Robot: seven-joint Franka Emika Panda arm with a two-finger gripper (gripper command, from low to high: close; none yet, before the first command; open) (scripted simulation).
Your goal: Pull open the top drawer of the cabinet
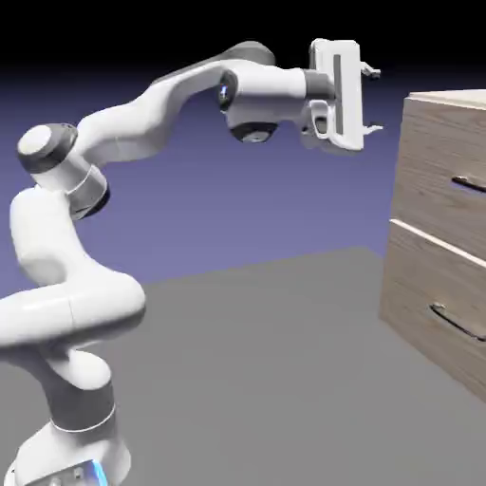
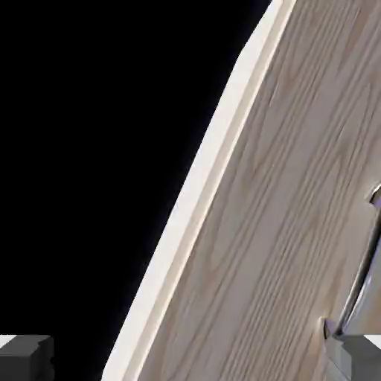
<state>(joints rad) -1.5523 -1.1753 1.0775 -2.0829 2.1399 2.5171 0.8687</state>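
Hovering near the cabinet (image 1: 441, 209), above the table (image 1: 256, 370), with claw (image 1: 372, 101) spread wide and gripping nothing. Showing closed: top drawer (image 1: 441, 161), handle (image 1: 469, 183) apart from the fingertips (image 2: 26, 357).

I'm seeing a plain, dark grey worktop (image 1: 256, 380) spreading across the lower part of the exterior view. Behind it, a smooth backdrop (image 1: 237, 209) is glowing blue-violet and fading upward to black; the hand view is showing black.
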